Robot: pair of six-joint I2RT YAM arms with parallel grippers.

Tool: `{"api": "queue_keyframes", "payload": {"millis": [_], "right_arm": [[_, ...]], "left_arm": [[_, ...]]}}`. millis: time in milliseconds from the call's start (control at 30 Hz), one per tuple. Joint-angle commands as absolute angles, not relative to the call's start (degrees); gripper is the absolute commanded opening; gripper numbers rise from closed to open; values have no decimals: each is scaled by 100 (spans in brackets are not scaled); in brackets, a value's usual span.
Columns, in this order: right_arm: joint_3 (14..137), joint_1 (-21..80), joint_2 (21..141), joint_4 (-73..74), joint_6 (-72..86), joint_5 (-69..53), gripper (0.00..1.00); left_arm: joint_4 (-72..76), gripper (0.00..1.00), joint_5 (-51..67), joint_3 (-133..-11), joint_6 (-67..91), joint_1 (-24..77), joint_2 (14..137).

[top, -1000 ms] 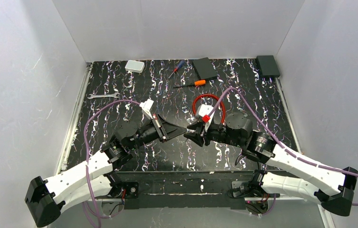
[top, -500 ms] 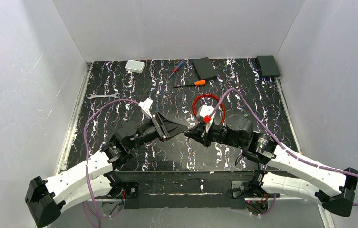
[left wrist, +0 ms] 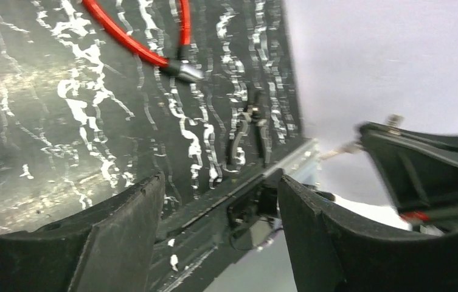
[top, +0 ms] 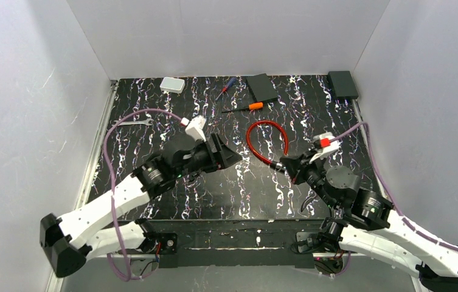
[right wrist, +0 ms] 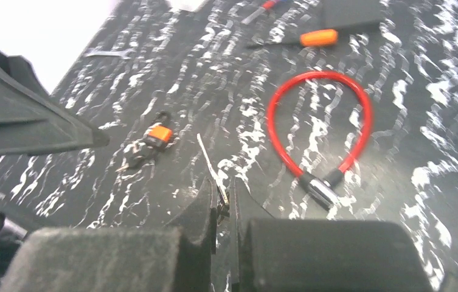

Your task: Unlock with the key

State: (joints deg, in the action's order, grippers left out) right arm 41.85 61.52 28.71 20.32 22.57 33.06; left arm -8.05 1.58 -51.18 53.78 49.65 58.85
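**Grip.** Your right gripper (right wrist: 221, 190) is clenched on the key (right wrist: 211, 167). Only its thin silvery blade shows, standing out of the pinch. The head is hidden between the pads, so its colour cannot be confirmed. Holding it by the head leaves the whole blade free to enter a lock, which I judge to be the reason for this grip. Your left gripper (top: 232, 156) stands spread wide and empty, lifted off the table (top: 226, 201) and apart from the right one. It neither supports nor obstructs.

**Heading.** The blade's long axis runs roughly in line with the fingers, pointing away from the wrist and leaning slightly left in the right wrist view. From above, that gripper points left, toward the table's middle. The red cable (right wrist: 270, 121) lies flat, its silver barrel (right wrist: 319, 190) just right of the fingertips. The blade points past the barrel, not into it. The keyhole cannot be made out.

**Also noted.** A second key (right wrist: 156, 135), orange-and-black, lies on the table ahead and left of the blade, untouched.

**Judgement.** Insertion is not begun. You would need to swing the blade rightward onto the barrel's axis. The barrel lies loose and may slide, so the free left gripper could steady it.
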Motion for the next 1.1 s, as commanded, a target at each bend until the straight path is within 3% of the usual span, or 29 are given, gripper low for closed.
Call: {"api": "queue_keyframes", "payload": {"millis": [0,233,500,733,1067], "right_arm": [[5180,6152,3094,3384,3148,4720,1],[5618,6152,2891,3925,3162,4740,1],[5647,6152,2335,4287,3353,4718,1],[5676,6152,2165,4492,3422,4637,1],[5666,6152,1912,4878,3668,4355,1]], "left_arm": [[-2229,64,-761,-6194,5072,5229,7052],[-3918,59,-2009,-8482,5509,5735,9526],[-5104,62,-2716,-10463,6672,5941,11669],[-5359,66,-2898,-11276,7549,5934,12607],[-4893,56,-2650,-11586,7877,5711,13330]]}}
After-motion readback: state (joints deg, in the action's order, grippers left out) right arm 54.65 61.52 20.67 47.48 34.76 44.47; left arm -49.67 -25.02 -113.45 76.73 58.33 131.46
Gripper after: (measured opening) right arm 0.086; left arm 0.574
